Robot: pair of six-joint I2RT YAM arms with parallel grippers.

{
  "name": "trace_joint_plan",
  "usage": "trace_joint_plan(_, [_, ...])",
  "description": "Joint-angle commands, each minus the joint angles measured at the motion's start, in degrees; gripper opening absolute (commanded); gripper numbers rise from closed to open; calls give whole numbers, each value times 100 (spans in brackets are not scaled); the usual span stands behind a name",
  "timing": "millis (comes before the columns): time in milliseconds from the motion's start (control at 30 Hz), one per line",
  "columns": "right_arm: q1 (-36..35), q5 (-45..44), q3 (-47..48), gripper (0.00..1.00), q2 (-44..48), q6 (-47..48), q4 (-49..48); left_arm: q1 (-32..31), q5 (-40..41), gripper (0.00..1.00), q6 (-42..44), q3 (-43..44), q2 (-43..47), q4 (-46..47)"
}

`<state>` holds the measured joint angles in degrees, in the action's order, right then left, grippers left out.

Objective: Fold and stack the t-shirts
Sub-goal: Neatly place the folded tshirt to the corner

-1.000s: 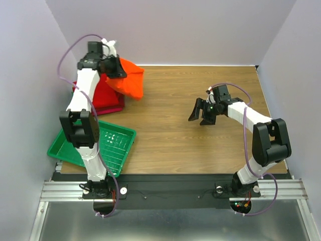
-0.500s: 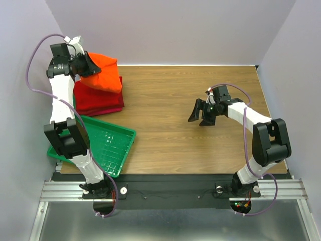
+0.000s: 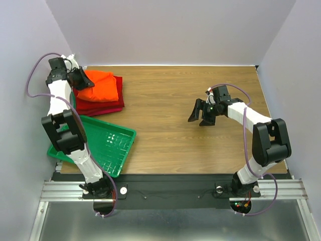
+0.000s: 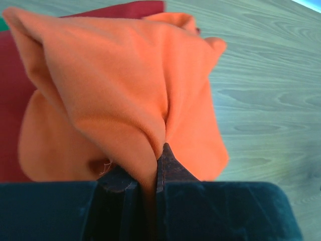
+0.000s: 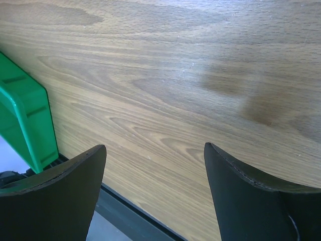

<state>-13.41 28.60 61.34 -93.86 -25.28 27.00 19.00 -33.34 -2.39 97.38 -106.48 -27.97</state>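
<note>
The brown wood-grain table [image 3: 175, 100] fills most of the top view, with both arms reaching over it from the near edge. At its near-left corner sits the green plastic grid tray [image 3: 118, 128], tilted so that one corner hangs past the table's left edge; the right wrist camera catches one of its corners [image 5: 25, 120] at the left of its picture. Beyond the tray, at the far-left corner of the table, lies the stack of deep red folded cloth t-shirts [image 3: 108, 103], a flat rectangle just beside the tray's far rim. On top of that stack rests the bright orange cloth t-shirt [image 3: 100, 86], bunched into a loose folded mound that covers the left and far part of the red cloth and leaves a red border showing on the right and near sides. The left gripper [image 3: 79, 79] is at the shirt's left edge, and the left wrist view shows its black fingers [image 4: 173, 168] pinched together on a pleat of the orange cloth [image 4: 125, 85], which fans out away from the jaws over the red shirts [image 4: 10, 100]. The right gripper [image 3: 200, 116] hangs well apart over the bare right half of the table, its two black fingers [image 5: 235, 181] spread wide with only wood between them.
</note>
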Motion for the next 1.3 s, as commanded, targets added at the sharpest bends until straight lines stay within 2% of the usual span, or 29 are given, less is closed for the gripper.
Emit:
trace_joint_plan(0, [-13, 128, 150, 84, 167, 14, 15, 24, 459, 0, 11, 193, -162, 336])
trace_joint_plan(33, [-4, 146, 150, 84, 193, 5, 15, 24, 739, 1, -7, 219, -267, 310])
trace_joint_plan(67, [-4, 137, 159, 85, 193, -3, 7, 33, 889, 7, -42, 263, -295, 309])
trace_joint_plan(100, [-4, 137, 168, 84, 228, -3, 24, 24, 1039, 24, -112, 290, -330, 292])
trace_joint_plan(133, [-4, 137, 176, 85, 237, -21, 24, 33, 1301, 38, -147, 307, -347, 257])
trace_joint_plan(167, [5, 137, 185, 84, 254, -30, 24, 33, 1400, 64, -182, 325, -339, 248])
trace_joint_plan(200, [-4, 102, 185, 85, 298, -39, 24, 33, 1549, 82, -217, 308, -278, 274])
trace_joint_plan(267, [-4, 85, 203, 85, 342, -56, 24, 33, 1716, 99, -270, 238, -181, 309])
trace_joint_plan(500, [-4, -74, 264, 86, 518, -83, 42, 33, 2551, 99, -727, -351, 565, 502])
trace_joint_plan(633, [-4, -135, 273, 87, 589, -74, 51, 24, 3911, 99, -1131, -895, 1320, 564])
trace_joint_plan(767, [-4, -170, 264, 87, 650, -65, 68, -19, 4098, 99, -1228, -1511, 1954, 661])
trace_joint_plan(900, [-4, -363, 282, 88, 799, -118, 121, -361, 4582, 99, -1237, -2335, 2788, 784])
trace_joint_plan(1000, [-4, -548, 308, 94, 1036, -118, 165, -467, 4408, 99, -1211, -2679, 3552, 758])
trace_joint_plan(1067, [-4, -680, 326, 94, 1107, -100, 182, -590, 4328, 99, -1220, -2820, 3835, 661])
trace_joint_plan(1233, [-4, -952, 405, 96, 1353, -56, 244, -1679, 4617, 99, -1658, -3146, 4827, 485])
trace_joint_plan(1267, [-4, -1031, 414, 96, 1414, -48, 244, -2133, 4635, 99, -1790, -3199, 4925, 459])
